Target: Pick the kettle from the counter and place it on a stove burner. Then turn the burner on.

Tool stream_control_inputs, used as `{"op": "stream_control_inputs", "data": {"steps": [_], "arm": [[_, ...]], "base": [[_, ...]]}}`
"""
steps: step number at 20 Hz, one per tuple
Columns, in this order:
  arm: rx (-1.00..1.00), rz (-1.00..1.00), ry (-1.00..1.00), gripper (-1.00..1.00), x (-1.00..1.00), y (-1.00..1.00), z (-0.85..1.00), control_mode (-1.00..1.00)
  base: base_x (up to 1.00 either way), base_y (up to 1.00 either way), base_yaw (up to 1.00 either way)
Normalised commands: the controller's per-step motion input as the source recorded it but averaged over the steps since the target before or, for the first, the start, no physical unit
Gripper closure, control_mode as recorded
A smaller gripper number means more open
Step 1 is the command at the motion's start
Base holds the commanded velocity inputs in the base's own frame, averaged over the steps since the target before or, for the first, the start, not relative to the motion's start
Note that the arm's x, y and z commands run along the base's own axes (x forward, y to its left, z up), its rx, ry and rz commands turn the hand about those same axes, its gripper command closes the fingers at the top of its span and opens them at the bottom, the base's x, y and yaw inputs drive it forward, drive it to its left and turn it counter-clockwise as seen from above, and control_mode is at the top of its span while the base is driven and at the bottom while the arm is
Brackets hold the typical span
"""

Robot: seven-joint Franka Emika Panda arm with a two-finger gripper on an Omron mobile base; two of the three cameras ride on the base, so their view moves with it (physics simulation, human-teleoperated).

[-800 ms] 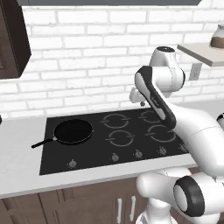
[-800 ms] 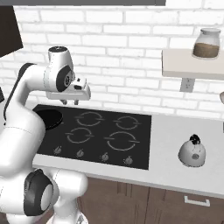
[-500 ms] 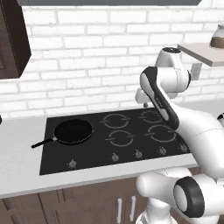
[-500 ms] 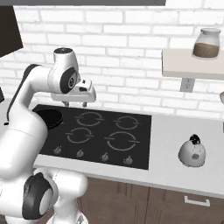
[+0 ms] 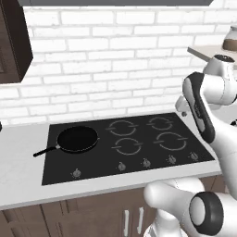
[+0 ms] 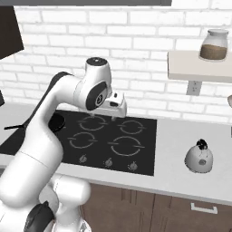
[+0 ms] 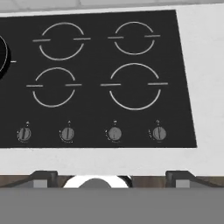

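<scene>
Nearest the base: five control knobs [image 7: 114,133] in a row along the front edge of the cooktop [image 6: 142,147], all looking alike in the hand view. Risk later: wrong knob turned, heating a ring other than the one under the kettle. Knob-to-ring mapping not readable here.

Next out: four burner rings, none glowing. Front right stove burner [image 7: 134,86] looks widest and nearest the counter side, likely the safest target. Frying pan [image 5: 77,139] on the far-left ring, long handle sticking out over the counter [image 6: 181,174]; well apart from the right rings, low collision risk unless the arm swings wide left.

Gripper [image 6: 102,118] hanging high over the cooktop's front part, right of the middle, fingers spread wide, holding nothing. Pick not yet started.

Kettle [image 6: 199,157] upright on the counter right of the cooktop, near but clear of its edge, well apart from the gripper.

Main risks from here:
- Rounded dome body: side pinch likely to slip or squirt out. Dark top handle the better grab, but narrow, so small misalignment means a miss or a tip-over.
- Long sideways reach; a low descent could knock the kettle toward the counter's front edge.
- Off-centre grip means a tilted carry and a tilted set-down.

Farthest: wall shelf [image 6: 199,68] with brown jar [image 6: 214,44] above the kettle spot. High approach from behind could clip the shelf.
</scene>
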Motion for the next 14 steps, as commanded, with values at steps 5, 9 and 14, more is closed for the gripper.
{"op": "stream_control_inputs", "data": {"steps": [5, 9, 14], "arm": [[0.04, -0.14, -0.02, -1.0, -0.07, -1.0, -0.01, -1.0], [0.0, -0.14, 0.0, -1.0, 0.1, -1.0, 0.0, -1.0], [0.0, -0.13, 0.01, -1.0, 0.08, -1.0, -0.03, -1.0]], "base": [[0.0, 0.0, 0.0], [0.0, 0.0, 0.0], [0.0, 0.0, 0.0]]}}
